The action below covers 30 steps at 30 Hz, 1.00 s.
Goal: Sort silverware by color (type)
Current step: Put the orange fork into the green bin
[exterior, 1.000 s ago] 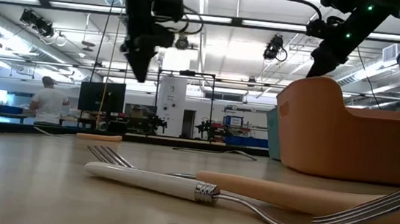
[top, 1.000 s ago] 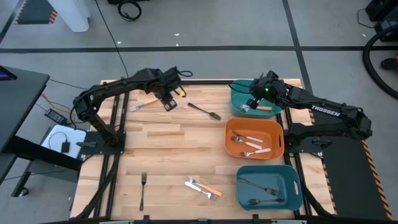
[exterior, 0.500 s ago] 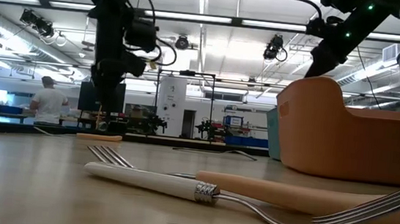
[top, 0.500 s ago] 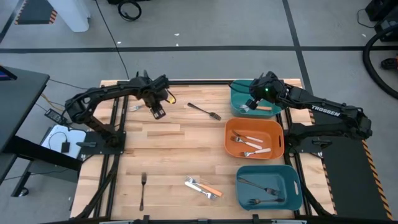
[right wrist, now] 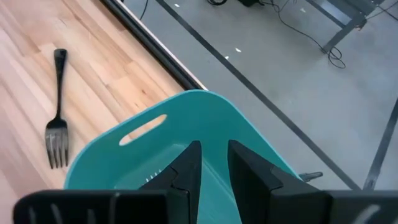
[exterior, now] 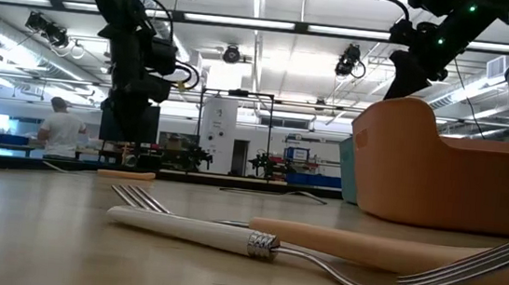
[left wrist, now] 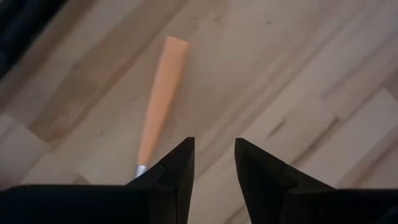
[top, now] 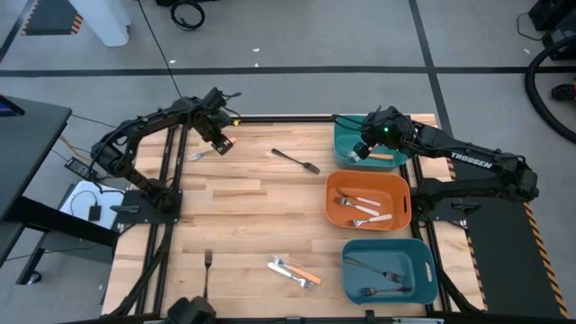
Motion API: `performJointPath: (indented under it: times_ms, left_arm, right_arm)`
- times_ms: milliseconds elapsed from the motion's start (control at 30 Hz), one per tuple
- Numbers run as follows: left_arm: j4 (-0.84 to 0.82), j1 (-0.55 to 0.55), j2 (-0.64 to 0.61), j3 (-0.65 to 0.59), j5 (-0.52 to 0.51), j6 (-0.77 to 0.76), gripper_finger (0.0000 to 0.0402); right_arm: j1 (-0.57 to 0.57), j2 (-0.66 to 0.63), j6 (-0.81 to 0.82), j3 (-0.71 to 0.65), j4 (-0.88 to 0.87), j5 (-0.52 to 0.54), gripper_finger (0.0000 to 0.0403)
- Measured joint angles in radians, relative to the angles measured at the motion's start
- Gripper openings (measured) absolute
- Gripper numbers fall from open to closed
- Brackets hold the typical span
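Leftward across the plank table (top: pixel 243 193) the left gripper (top: pixel 220 142) has swung since the earlier frame, now above the orange fork (left wrist: pixel 160 104), its pointed fingers slightly parted and empty. Right gripper (top: pixel 357 149) hangs over the rounded teal bin (right wrist: pixel 186 124), narrowly parted, holding nothing. Slim dark fork (top: pixel 296 160) lies between them.

Evenly and brightly lit from overhead ceiling strips (exterior: pixel 266 24), with glare whitening the far room. Soft, faint shadows only on the table (top: pixel 243 207). Nearest white-handled fork (exterior: pixel 227 237) slightly blurred.
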Motion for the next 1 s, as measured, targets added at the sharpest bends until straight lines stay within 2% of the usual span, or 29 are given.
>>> performJointPath:
  times_ms: [133,333,533,700,1000]
  left_arm:
    - [0.007,0.036,0.008,0.0,0.0,0.049,0.0123]
    - [0.004,0.047,0.097,0.0,-0.073,0.115,0.0123]
    - [0.005,0.047,0.158,-0.001,-0.082,0.147,0.0123]
    - [0.018,0.051,0.194,-0.001,-0.173,0.161,0.0123]
    - [0.011,0.057,0.23,0.002,-0.159,0.225,0.0123]
  right_arm:
    - [0.0,0.0,0.0,0.0,0.0,-0.004,0.0088]
    - [0.0,0.0,0.0,0.0,0.0,-0.005,0.0087]
    - [0.0,0.0,0.001,0.0,0.0,-0.008,0.0087]
    - [0.0,0.0,0.031,0.0,0.0,-0.008,0.0087]
    - [0.0,0.0,0.057,0.0,0.0,-0.008,0.0087]
